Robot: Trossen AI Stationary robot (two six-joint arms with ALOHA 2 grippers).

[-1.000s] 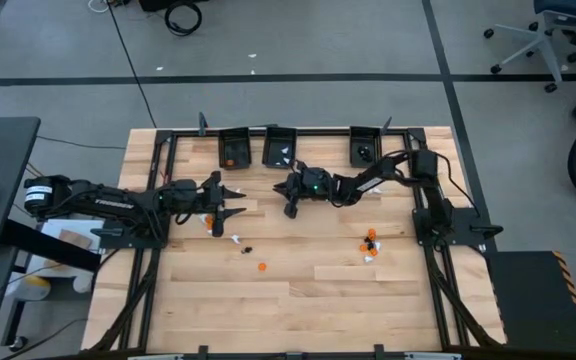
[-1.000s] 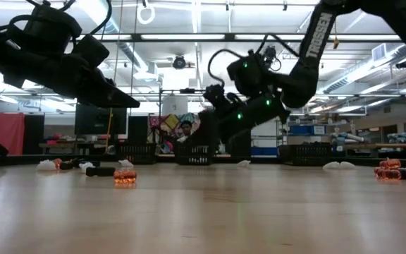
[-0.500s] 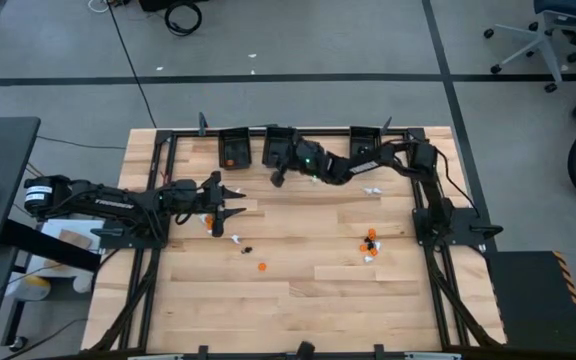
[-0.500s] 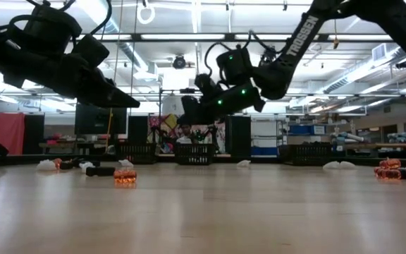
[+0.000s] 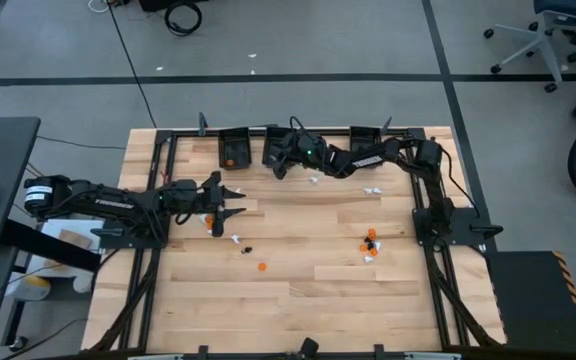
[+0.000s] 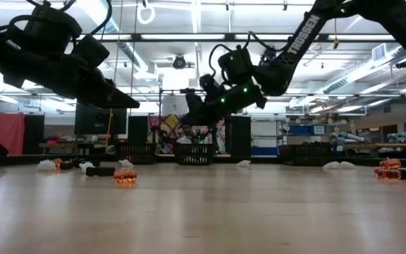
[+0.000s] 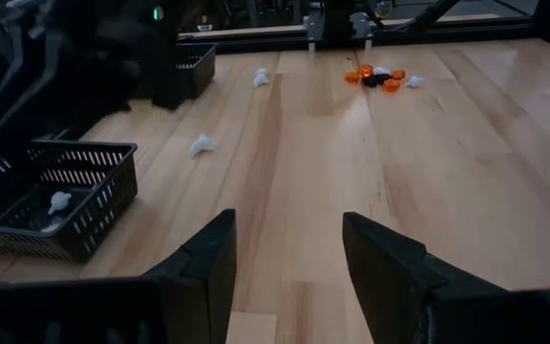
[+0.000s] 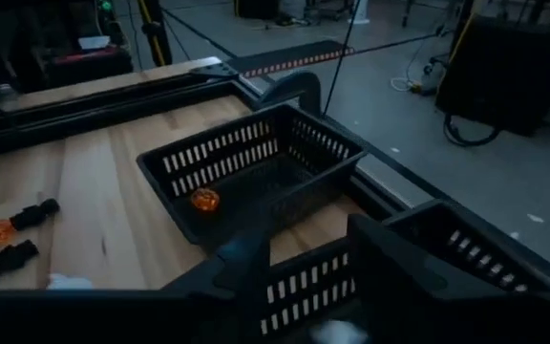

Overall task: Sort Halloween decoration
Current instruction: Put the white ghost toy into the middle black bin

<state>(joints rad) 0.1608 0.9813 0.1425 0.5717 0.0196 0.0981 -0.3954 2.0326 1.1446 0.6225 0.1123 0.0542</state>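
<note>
The Halloween decoration is tiny trinkets scattered on the wooden table: a mixed cluster [image 5: 370, 242], an orange one [image 5: 261, 266], a black one [image 5: 244, 248] and white ones [image 5: 316, 180]. Three black bins stand along the far edge. My right gripper [image 8: 308, 272] hangs open over the middle bin [image 5: 280, 148], with a white trinket [image 8: 337, 332] showing below its fingers inside that bin. My left gripper [image 7: 285, 263] hovers open above the table's left part [image 5: 224, 205], nothing between its fingers.
The left bin [image 8: 256, 177] holds an orange trinket [image 8: 204, 200]; the right bin [image 5: 365, 147] holds a black one. A black metal frame [image 5: 168, 135] borders the table. Bare wood lies along the near half [image 5: 298, 310].
My right gripper has swung from over the table's middle toward the far edge and risen, ending above the middle bin. My left arm has kept still.
</note>
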